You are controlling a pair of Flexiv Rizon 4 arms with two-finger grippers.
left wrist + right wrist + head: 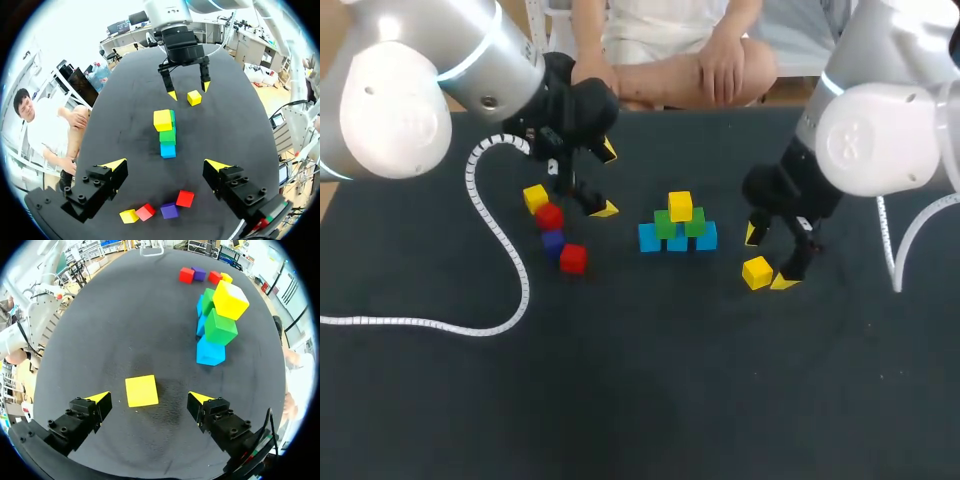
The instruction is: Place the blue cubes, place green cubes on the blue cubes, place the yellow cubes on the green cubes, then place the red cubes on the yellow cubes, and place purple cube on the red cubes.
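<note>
A pyramid stands mid-table: blue cubes (677, 241) at the base, two green cubes (665, 225) on them, one yellow cube (680, 206) on top. A loose yellow cube (756, 272) lies on the table between the fingers of my open right gripper (769, 258), untouched; in the right wrist view this yellow cube (141, 390) sits just ahead of the right gripper (149, 398). My left gripper (606, 180) hangs open and empty left of the pyramid. Near it lie a yellow cube (535, 198), two red cubes (549, 216) (573, 258) and a purple cube (553, 242).
A white coiled cable (500, 240) trails over the table's left side, close to the loose cubes. In the left wrist view the pyramid (165, 132) stands ahead of the left gripper (166, 165), with my right gripper (187, 87) beyond it.
</note>
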